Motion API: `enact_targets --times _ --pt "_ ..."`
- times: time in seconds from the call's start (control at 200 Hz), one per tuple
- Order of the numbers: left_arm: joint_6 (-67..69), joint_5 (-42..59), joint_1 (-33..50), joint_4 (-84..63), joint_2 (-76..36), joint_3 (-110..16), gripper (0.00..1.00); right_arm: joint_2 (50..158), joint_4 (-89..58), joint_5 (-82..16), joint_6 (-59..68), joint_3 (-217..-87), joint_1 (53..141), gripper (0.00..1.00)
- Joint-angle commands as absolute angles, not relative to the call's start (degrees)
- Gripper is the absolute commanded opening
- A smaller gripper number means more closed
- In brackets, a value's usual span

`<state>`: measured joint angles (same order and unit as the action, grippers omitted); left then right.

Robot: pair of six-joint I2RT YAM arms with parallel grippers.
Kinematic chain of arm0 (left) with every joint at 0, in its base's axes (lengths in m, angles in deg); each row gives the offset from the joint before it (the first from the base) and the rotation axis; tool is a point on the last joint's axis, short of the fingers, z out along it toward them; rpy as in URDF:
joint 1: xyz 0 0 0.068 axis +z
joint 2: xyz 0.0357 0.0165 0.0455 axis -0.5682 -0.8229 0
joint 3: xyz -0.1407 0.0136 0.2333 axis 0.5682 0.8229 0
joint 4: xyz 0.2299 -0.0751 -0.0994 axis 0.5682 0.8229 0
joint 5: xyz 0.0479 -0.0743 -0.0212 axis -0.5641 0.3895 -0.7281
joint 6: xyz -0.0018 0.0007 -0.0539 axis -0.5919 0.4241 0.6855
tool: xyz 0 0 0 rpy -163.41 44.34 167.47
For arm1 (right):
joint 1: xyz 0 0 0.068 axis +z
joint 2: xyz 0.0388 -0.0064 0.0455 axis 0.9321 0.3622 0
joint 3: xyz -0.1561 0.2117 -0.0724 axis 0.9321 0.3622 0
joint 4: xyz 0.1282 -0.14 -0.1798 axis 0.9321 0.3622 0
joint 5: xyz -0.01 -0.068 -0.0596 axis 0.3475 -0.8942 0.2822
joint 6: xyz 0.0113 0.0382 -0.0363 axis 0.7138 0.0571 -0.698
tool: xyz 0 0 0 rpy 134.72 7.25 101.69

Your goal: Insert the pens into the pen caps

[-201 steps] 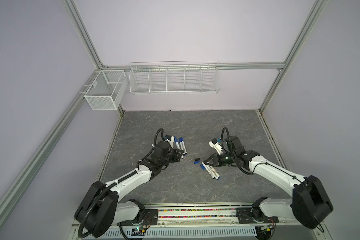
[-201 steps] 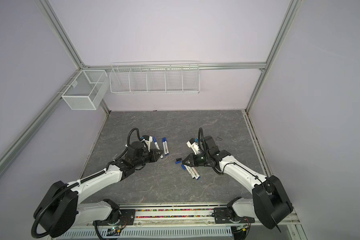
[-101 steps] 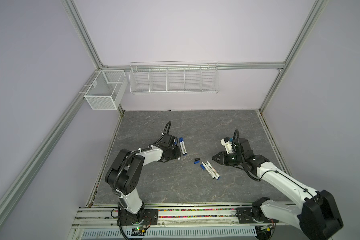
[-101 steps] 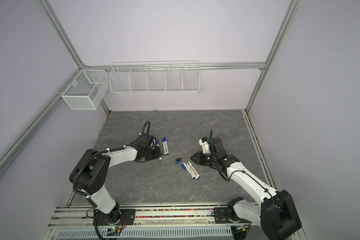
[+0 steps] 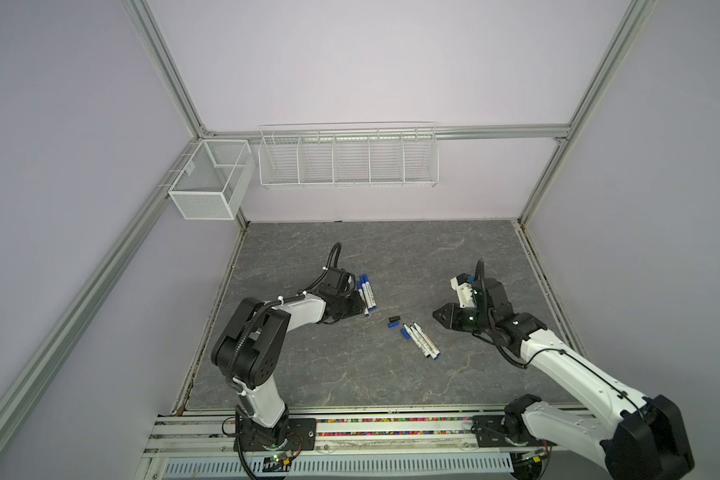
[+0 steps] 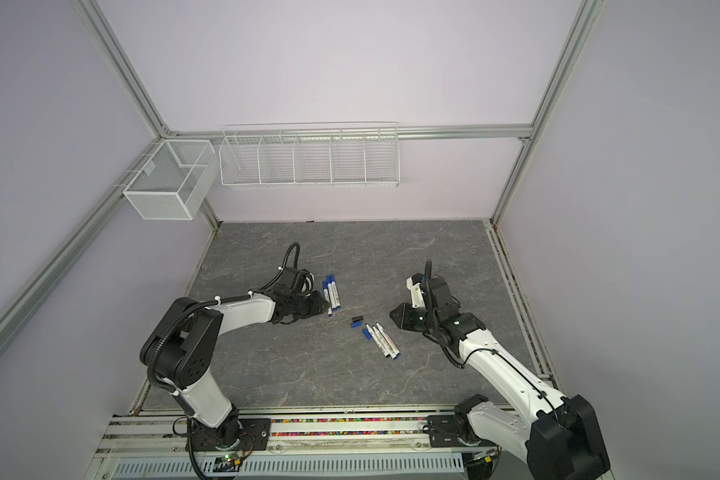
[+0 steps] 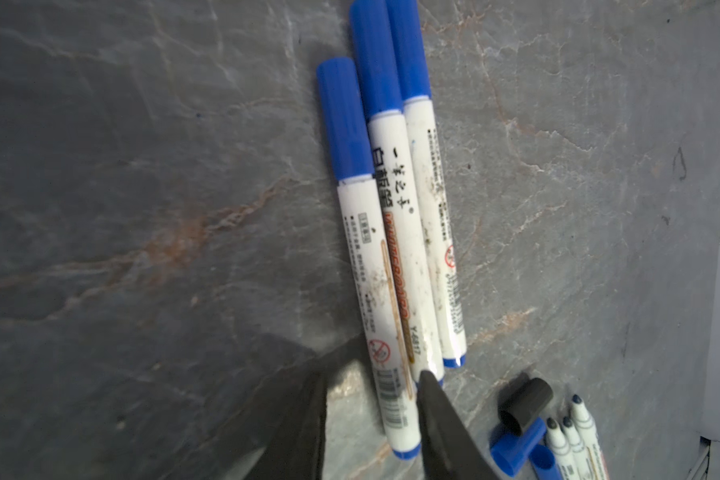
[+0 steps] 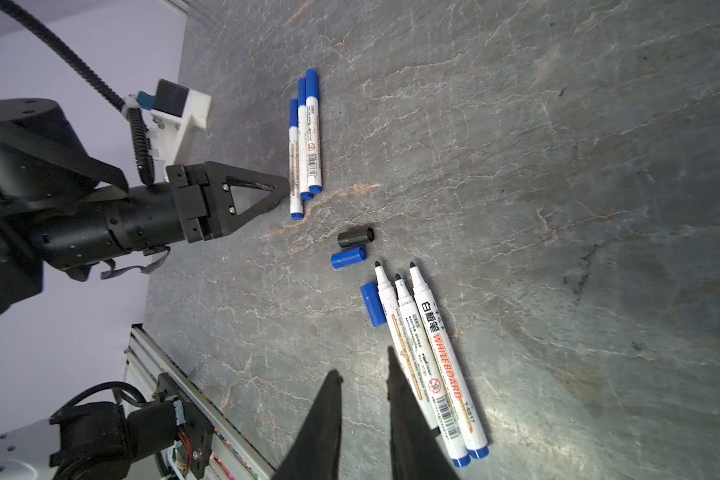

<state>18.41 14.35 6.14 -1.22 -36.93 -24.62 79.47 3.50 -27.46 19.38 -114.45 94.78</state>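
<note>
Three capped pens (image 5: 366, 295) (image 6: 332, 297) (image 7: 391, 249) (image 8: 306, 141) lie side by side on the grey table. My left gripper (image 5: 356, 308) (image 6: 321, 307) (image 7: 373, 376) is open at their plug ends; one pen's end lies loose between the jaws. Three uncapped pens (image 5: 422, 340) (image 6: 383, 340) (image 8: 429, 357) lie mid-table. Beside their tips rest a black pen cap (image 5: 395, 319) (image 6: 357, 319) (image 8: 355, 235) (image 7: 524, 405) and two blue pen caps (image 8: 348, 257) (image 8: 373, 304). My right gripper (image 5: 436, 313) (image 6: 392, 313) (image 8: 362, 363) is slightly open and empty, to the right of the uncapped pens.
A white wire basket (image 5: 348, 166) hangs on the back wall and a mesh box (image 5: 211, 183) on the left frame, both well above the table (image 5: 350, 374). The arms' base rail (image 5: 350, 428) runs along the front edge.
Both grippers have opened from shut. The left arm folded its elbow up and stayed at the capped pens. The right gripper drew back rightward from the uncapped pens.
</note>
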Motion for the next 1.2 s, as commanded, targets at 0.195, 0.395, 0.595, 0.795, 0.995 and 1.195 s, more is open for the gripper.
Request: enact_targets --times 0.195,0.395,0.595,0.795,0.995,1.195 --pt "18.4 13.6 5.7 -2.0 -28.1 -18.1 0.46 86.4 10.6 -35.2 11.8 -117.7 103.2 0.33" --pt "19.0 12.2 5.4 -2.6 -23.6 -15.3 0.46 91.4 12.2 -41.2 13.5 -120.2 103.8 0.33" --pt "21.3 9.7 3.9 -4.4 -18.5 -10.8 0.46 97.3 12.4 -41.1 12.0 -123.0 103.9 0.33" --pt "22.7 7.9 2.5 -5.2 -16.6 -7.6 0.46 102.3 12.4 -40.2 10.8 -125.1 103.9 0.33" --pt "23.3 7.7 2.5 -5.6 -16.1 -6.8 0.47 106.6 13.1 -40.6 9.8 -128.9 104.2 0.33" --pt "23.0 7.9 2.4 -5.6 -16.7 -7.2 0.46 109.9 14.3 -41.3 9.1 -130.2 104.8 0.32"
